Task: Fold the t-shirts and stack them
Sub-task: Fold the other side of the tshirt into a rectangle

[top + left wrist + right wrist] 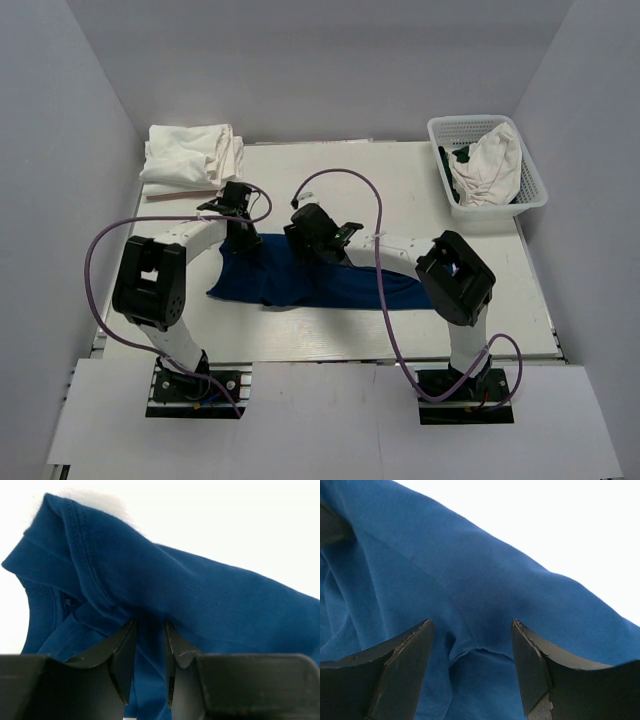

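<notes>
Plainly handling a soft, light tee [270, 282]: sags when lifted, bunches and creases readily, drags easily, cannot break. Probably best taken at a stitched edge, hem or collar, pinching a doubled fold between the tips rather than one loose layer. Looks deep blue, fine-knit, rumpled; shows a double-stitched band folded over just beyond the left tips, with no print in sight. Lies crumpled beneath both pairs of fingers, stretching from under the left tips past the right ones. Left gripper [150, 625]: fingers a narrow slot apart, cloth filling that slot; cannot tell whether pinched or loose. Right gripper [472, 630]: fingers spread wide, gripping nothing, with a small crease of cloth lying between and just beyond the tips.
</notes>
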{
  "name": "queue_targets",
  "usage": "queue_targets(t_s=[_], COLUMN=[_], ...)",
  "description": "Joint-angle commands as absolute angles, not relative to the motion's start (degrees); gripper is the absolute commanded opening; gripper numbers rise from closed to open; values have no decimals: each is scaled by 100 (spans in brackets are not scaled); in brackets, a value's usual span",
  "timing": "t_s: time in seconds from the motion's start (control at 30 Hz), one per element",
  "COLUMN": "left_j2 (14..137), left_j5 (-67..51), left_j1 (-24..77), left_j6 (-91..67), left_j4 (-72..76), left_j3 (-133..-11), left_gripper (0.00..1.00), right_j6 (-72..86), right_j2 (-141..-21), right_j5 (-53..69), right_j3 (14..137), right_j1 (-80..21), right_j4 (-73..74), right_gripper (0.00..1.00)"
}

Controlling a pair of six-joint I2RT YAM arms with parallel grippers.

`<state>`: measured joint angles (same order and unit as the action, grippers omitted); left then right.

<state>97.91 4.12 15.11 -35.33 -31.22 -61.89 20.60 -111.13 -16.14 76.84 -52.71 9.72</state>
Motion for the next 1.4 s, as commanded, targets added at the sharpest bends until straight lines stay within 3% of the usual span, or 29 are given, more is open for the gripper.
queue_targets(t_s=[0.0,0.1,0.17,0.23,0.63,1.1,1.13,1.17,1.2,1.23,1.27,1.37], left_j2=[9853,9914,9914,9914,9483,10546,10547,10599,10652,10652,10652,10486], left_j5=[272,272,272,272,544,1133,1212,1448,1555,1660,1800,1741], left_j1=[1485,1485,1485,1485,1485,1485,1485,1485,1485,1433,1433,1380], left_j6=[-3498,-3498,-3498,-3446,-3165,-2926,-2979,-3032,-3093,-3233,-3321,-3515], left_j4=[-3146,-3207,-3156,-3103,-2760,-3743,-3831,-3936,-4190,-4340,-4490,-4754], left_j3=[-6302,-6302,-6302,-6302,-6661,-7690,-7690,-7751,-7865,-7945,-8015,-8016], left_gripper=[38,38,22,0,0,1,12,31,71,87,99,100], right_j6=[2066,2065,2065,2057,2030,2004,1995,1986,1995,2013,1987,2030], right_j2=[-10679,-10608,-10565,-10556,-10441,-10459,-10450,-10441,-10424,-10415,-10398,-10310], right_j5=[-1863,-1907,-1916,-1933,-2065,-2311,-2312,-2329,-2373,-2373,-2373,-2356], right_j3=[7717,7717,7699,7691,7559,7567,7576,7567,7567,7567,7559,7497], right_j1=[-5255,-5229,-5247,-5230,-5238,-5212,-5212,-5203,-5194,-5203,-5177,-5186], right_j4=[958,941,940,940,897,993,1011,1028,1028,1028,1011,1020], right_gripper=[70,70,70,70,70,73,74,74,77,78,78,78])
